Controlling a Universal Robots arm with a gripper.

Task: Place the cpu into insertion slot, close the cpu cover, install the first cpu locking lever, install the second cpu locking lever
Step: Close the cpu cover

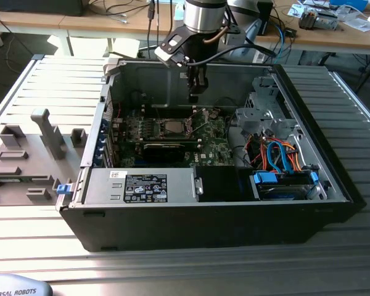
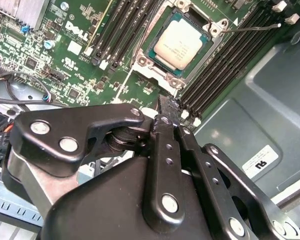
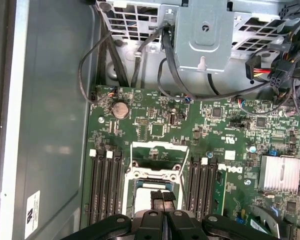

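Fingers of the gripper (image 1: 194, 97) pressed together, clamped on nothing, hanging over the cpu (image 2: 181, 44) without touching. Already seated flat in its socket, silver top up. Just beyond the cpu, the cpu cover (image 3: 158, 144) swung open (frame upright, by the look of it). For closing it well, probably: push at the free edge, fold down evenly, avoid scraping the cpu.

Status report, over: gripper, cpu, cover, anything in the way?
Jaws shut, empty; gripper above the cpu. Chip lies in its slot, cpu cover open. One locking lever unlatched, off to the side.
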